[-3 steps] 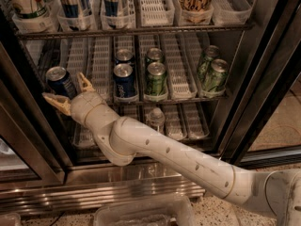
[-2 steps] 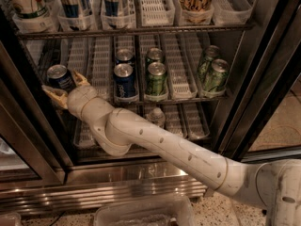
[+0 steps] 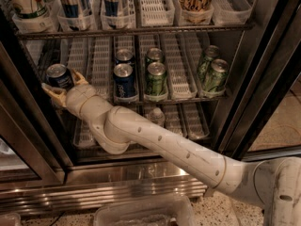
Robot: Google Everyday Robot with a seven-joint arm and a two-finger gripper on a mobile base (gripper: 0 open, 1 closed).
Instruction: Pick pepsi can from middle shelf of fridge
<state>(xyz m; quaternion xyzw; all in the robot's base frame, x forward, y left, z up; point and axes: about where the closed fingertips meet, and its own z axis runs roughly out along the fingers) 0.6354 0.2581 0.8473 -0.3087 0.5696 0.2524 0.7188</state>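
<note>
The pepsi can [image 3: 58, 75], dark blue with a silver top, sits between the tan fingers [image 3: 52, 92] of my gripper [image 3: 60, 81] at the left of the fridge opening, level with the middle shelf [image 3: 188, 99]. The gripper is still closing on the can, which stands upright, to the left of the shelf's white lane trays. My white arm [image 3: 160, 145] reaches in from the lower right. Two more dark blue cans [image 3: 124, 79] stand in one lane of the middle shelf.
Green cans stand in the centre lane [image 3: 155, 77] and at the right [image 3: 216, 75]. The black door frame [image 3: 28, 126] is close on the left. A small bottle [image 3: 156, 116] stands on the lower shelf. The ribbed steel base [image 3: 117, 187] and a clear plastic bin [image 3: 141, 213] lie below.
My gripper has shifted slightly up and left with the pepsi can between its fingers. The arm's elbow has followed. The cans on the shelf have not moved.
</note>
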